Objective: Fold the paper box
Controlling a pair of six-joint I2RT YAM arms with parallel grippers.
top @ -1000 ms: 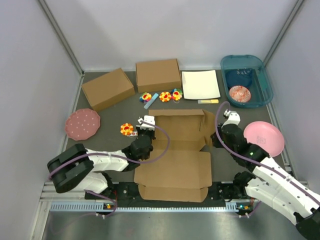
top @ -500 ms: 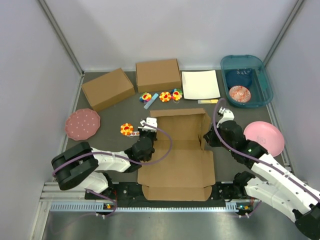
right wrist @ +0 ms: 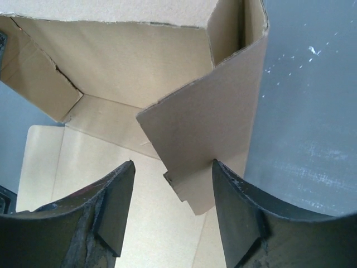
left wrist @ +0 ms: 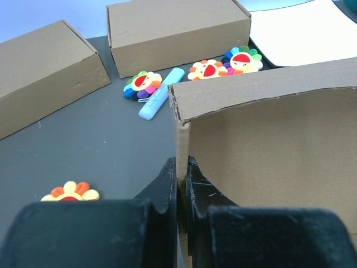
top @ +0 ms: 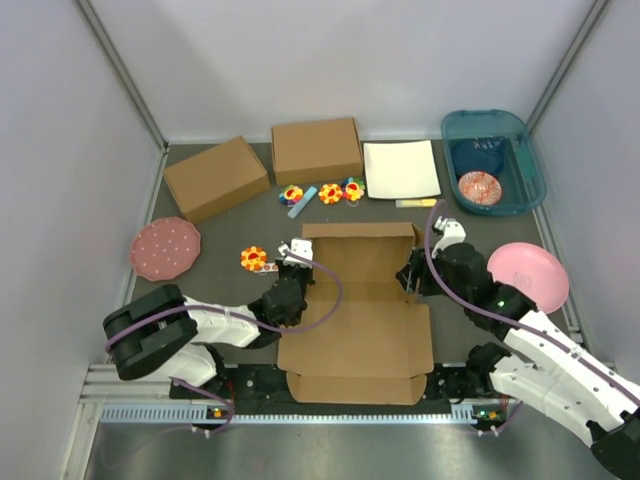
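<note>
Our right tool (right wrist: 173, 174) stands parted astride the upright right flap of the paper box (top: 360, 330); our left tool (left wrist: 182, 170) pinches its left wall.

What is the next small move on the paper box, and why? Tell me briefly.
Probably draw the right gripper back off the side flap standing loose between its open fingers: the left gripper pinches the opposite wall upright, so the paper box is steadied.
</note>
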